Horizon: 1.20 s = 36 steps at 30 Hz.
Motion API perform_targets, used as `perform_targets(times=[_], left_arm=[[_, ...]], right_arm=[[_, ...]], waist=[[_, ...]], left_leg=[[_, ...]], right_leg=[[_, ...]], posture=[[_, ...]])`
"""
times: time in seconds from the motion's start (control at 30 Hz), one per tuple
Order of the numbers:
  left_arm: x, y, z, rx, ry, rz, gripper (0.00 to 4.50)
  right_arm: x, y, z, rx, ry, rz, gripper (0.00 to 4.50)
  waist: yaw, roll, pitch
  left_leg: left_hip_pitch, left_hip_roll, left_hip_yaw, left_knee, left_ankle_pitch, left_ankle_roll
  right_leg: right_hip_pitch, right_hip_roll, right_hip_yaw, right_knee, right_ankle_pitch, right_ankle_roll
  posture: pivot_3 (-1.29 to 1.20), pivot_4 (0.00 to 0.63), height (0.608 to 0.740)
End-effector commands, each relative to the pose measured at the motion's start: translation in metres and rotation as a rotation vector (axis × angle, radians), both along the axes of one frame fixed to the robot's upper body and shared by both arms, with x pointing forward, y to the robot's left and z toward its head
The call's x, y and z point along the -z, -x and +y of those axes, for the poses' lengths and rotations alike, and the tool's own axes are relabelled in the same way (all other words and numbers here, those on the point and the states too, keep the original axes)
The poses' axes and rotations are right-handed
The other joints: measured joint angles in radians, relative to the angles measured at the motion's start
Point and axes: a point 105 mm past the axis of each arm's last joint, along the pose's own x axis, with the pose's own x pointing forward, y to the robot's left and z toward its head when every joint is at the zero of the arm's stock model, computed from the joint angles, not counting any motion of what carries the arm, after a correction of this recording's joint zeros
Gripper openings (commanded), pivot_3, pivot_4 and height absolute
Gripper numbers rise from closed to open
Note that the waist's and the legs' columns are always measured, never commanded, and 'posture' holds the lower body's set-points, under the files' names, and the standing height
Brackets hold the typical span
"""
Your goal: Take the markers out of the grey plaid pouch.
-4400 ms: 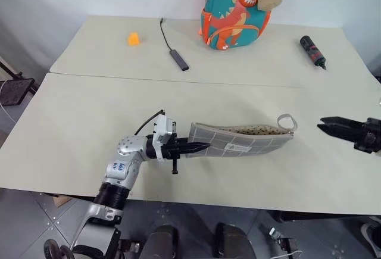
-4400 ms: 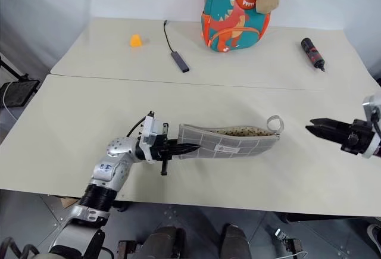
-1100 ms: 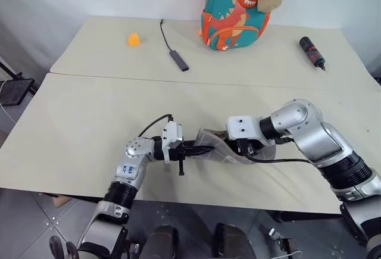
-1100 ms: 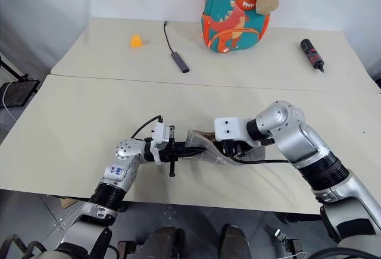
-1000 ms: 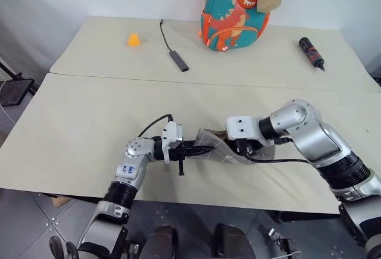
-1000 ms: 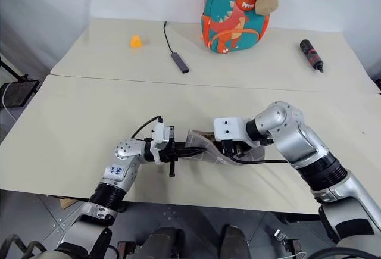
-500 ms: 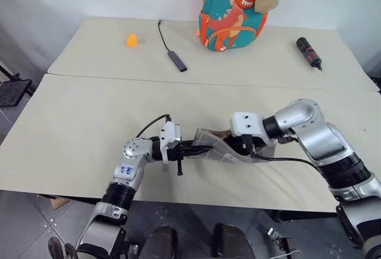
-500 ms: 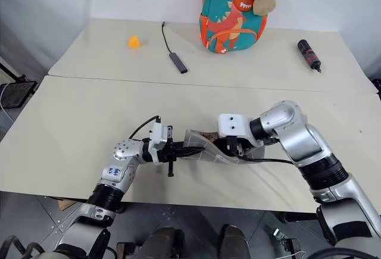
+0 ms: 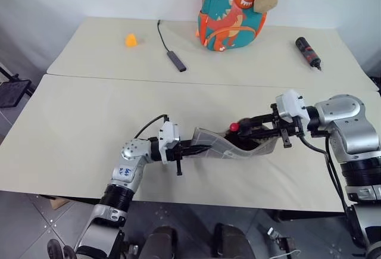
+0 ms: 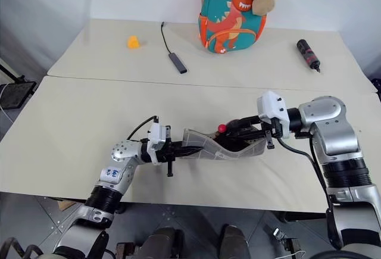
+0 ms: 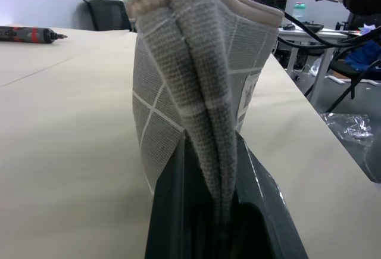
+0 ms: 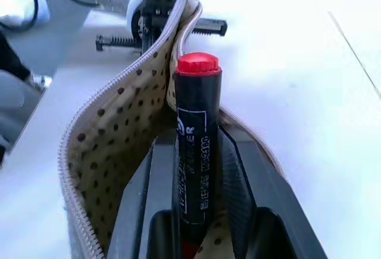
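The left gripper (image 9: 199, 149) pinches the closed end of the grey plaid pouch (image 9: 221, 147), limp cloth that likely sags unless held; the right gripper (image 12: 196, 169) clamps a marker (image 12: 197, 134) at mid-barrel over the pouch mouth; light, rigid, probably slick plastic.

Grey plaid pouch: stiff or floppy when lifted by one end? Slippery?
Likely floppy: the grey plaid pouch, pinched at one end by the left hand, bends and sags along its length while the right hand holds a marker at its mouth. Probably light, since one end pinch carries it. The woven fabric looks grippy rather than slippery.
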Motion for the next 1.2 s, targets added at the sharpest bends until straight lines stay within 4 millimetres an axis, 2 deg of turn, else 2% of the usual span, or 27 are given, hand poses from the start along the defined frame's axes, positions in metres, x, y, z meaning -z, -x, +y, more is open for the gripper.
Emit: perform_targets(times=[0.03, 0.13, 0.2, 0.3, 0.37, 0.43, 0.5, 0.67, 0.73, 0.8, 1.03, 1.1, 1.2], left_arm=[[0.004, 0.002, 0.005, -0.01, -0.014, 0.019, 0.0], [0.005, 0.004, 0.007, -0.004, -0.019, 0.028, 0.0], [0.004, 0.004, 0.008, -0.003, -0.018, 0.032, 0.0], [0.004, 0.004, 0.008, -0.001, -0.019, 0.032, 0.0], [0.003, 0.005, 0.007, 0.004, -0.015, 0.035, 0.0], [0.002, 0.006, 0.006, 0.014, -0.008, 0.039, 0.0], [0.002, 0.007, 0.006, 0.017, -0.006, 0.04, 0.0], [0.002, 0.007, 0.003, 0.019, -0.002, 0.041, 0.0], [0.003, 0.007, 0.003, 0.018, 0.005, 0.044, 0.0], [0.003, 0.008, 0.002, 0.017, 0.006, 0.044, 0.0], [0.004, 0.01, 0.0, 0.02, 0.017, 0.046, 0.0], [0.003, 0.01, 0.001, 0.021, 0.016, 0.043, 0.0], [0.0, 0.008, 0.003, 0.018, 0.017, 0.038, 0.0]], right_arm=[[-0.029, 0.008, 0.001, -0.013, -0.159, 0.011, 0.59], [-0.049, 0.014, 0.003, -0.001, -0.26, 0.062, 0.59], [-0.068, 0.013, -0.002, 0.054, -0.36, 0.094, 0.59], [-0.087, 0.007, -0.019, 0.151, -0.461, 0.116, 0.59], [-0.089, 0.004, -0.035, 0.224, -0.453, 0.128, 0.59], [-0.075, -0.013, -0.082, 0.461, -0.358, 0.176, 0.59], [-0.052, -0.022, -0.122, 0.675, -0.233, 0.239, 0.59], [-0.016, -0.025, -0.17, 0.91, -0.091, 0.382, 0.59], [0.008, -0.024, -0.192, 1.048, 0.025, 0.458, 0.59], [0.023, -0.023, -0.199, 1.071, 0.136, 0.464, 0.59], [0.048, -0.038, -0.201, 1.182, 0.177, 0.495, 0.59], [0.049, -0.042, -0.201, 1.195, 0.157, 0.473, 1.32], [0.038, -0.041, -0.208, 1.188, 0.14, 0.387, 2.28]], waist=[[-0.002, 0.0, 0.0], [-0.002, 0.0, 0.0], [0.0, 0.0, 0.0], [0.001, 0.0, 0.0], [0.002, 0.0, 0.0], [0.004, 0.0, 0.0], [0.016, 0.0, 0.0], [0.009, 0.002, 0.0], [0.006, 0.003, 0.0], [0.002, 0.003, -0.001], [-0.001, 0.004, -0.001], [-0.001, 0.004, -0.001], [0.001, 0.005, 0.0]], left_leg=[[0.0, 0.0, 0.0, 0.0, 0.0, 0.0], [0.0, 0.001, -0.001, 0.0, 0.0, 0.0], [0.0, 0.001, -0.003, 0.0, 0.0, 0.0], [0.0, 0.001, -0.004, 0.0, 0.0, 0.0], [0.0, 0.001, -0.004, 0.0, 0.0, 0.0], [0.0, 0.0, -0.002, 0.0, 0.0, 0.0], [-0.001, -0.001, 0.0, 0.0, 0.0, 0.0], [0.0, 0.0, 0.003, -0.001, -0.001, 0.002], [0.0, 0.0, 0.004, -0.001, -0.001, 0.002], [0.0, 0.0, 0.004, 0.0, -0.001, 0.002], [0.0, 0.0, 0.003, 0.0, -0.001, 0.001], [0.0, 0.0, 0.003, 0.0, -0.001, 0.001], [-0.001, 0.0, 0.003, 0.0, -0.001, 0.001]], right_leg=[[0.0, 0.0, 0.0, 0.0, 0.0, 0.0], [0.0, 0.0, 0.0, 0.0, 0.0, 0.0], [0.0, 0.0, 0.0, 0.0, 0.0, 0.0], [0.0, 0.0, 0.0, 0.0, 0.0, 0.0], [0.0, 0.0, 0.0, 0.0, 0.0, 0.0], [0.0, 0.0, 0.001, 0.0, 0.0, 0.0], [0.0, -0.001, 0.0, -0.001, 0.0, 0.0], [0.0, -0.001, 0.001, -0.001, 0.0, 0.0], [0.0, -0.001, 0.001, -0.001, 0.0, 0.0], [0.0, -0.001, 0.001, -0.001, 0.0, 0.0], [0.0, -0.001, 0.001, -0.001, 0.0, 0.0], [0.0, -0.001, 0.001, -0.001, 0.0, 0.0], [0.0, -0.001, 0.001, -0.001, 0.0, 0.0]], posture=[[0.0, 0.15, 0.74], [0.0, 0.15, 0.74], [0.0, 0.15, 0.74], [0.0, 0.15, 0.74], [0.0, 0.15, 0.74], [0.0, 0.15, 0.74], [0.0, 0.15, 0.74], [0.0, 0.15, 0.74], [0.0, 0.15, 0.74], [0.0, 0.15, 0.74], [0.0, 0.15, 0.74], [0.0, 0.15, 0.74], [0.0, 0.15, 0.74]])
